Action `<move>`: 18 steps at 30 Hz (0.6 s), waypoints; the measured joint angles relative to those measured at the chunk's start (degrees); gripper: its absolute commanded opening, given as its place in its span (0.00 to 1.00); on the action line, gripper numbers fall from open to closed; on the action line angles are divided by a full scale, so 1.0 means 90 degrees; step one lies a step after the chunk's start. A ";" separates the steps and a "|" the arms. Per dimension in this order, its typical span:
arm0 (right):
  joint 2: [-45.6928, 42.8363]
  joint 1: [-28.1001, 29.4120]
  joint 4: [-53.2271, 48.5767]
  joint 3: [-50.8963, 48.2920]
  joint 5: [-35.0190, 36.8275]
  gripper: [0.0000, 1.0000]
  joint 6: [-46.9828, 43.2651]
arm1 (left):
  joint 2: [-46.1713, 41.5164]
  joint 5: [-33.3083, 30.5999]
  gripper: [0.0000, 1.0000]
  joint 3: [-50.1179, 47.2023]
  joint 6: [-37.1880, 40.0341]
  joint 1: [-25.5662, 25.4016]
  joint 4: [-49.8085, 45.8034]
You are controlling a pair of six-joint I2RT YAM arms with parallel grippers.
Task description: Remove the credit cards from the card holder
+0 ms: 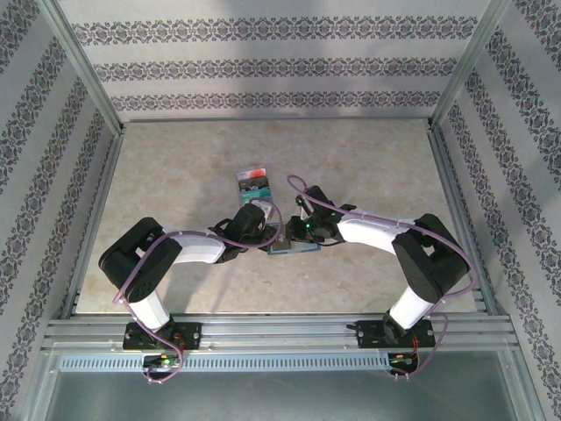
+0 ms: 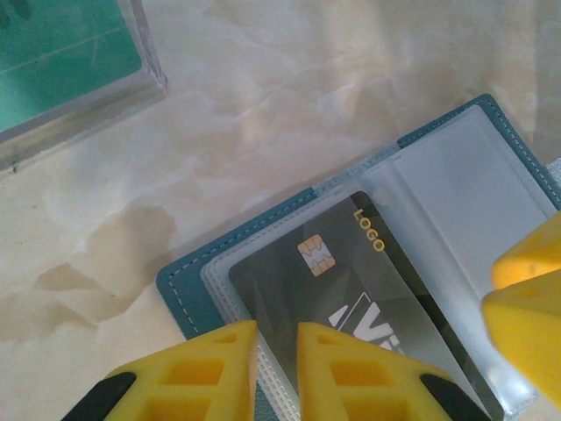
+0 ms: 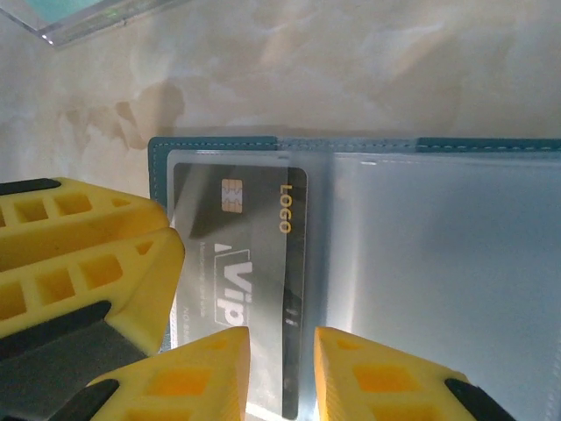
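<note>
Presently the card holder (image 2: 188, 291) lies open between my grippers, with the black card (image 2: 368, 294) in its pocket. The card's long axis runs crosswise to my left gripper (image 2: 278, 346), the nearer one, jaws almost closed at the card's long edge; grip unconfirmed. My right gripper (image 3: 282, 351), slightly parted, sits beside the holder's fold.

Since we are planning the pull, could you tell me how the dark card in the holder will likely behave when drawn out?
The dark card looks thin with straight edges, so it is probably stiff and should slide out flat. It sits in a clear sleeve, which may cling and drag. The card holder looks soft and light, so it could shift along.
</note>
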 measured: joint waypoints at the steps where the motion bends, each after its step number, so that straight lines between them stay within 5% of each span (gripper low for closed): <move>1: 0.0041 0.0000 0.0029 0.0002 -0.0027 0.27 0.0012 | 0.0000 0.0024 0.18 0.0000 -0.0017 0.0000 0.0010; 18: 0.0406 -0.0015 0.0367 0.0027 -0.0228 0.27 0.0194 | 0.0000 0.0073 0.17 0.0000 -0.0019 0.0000 0.0015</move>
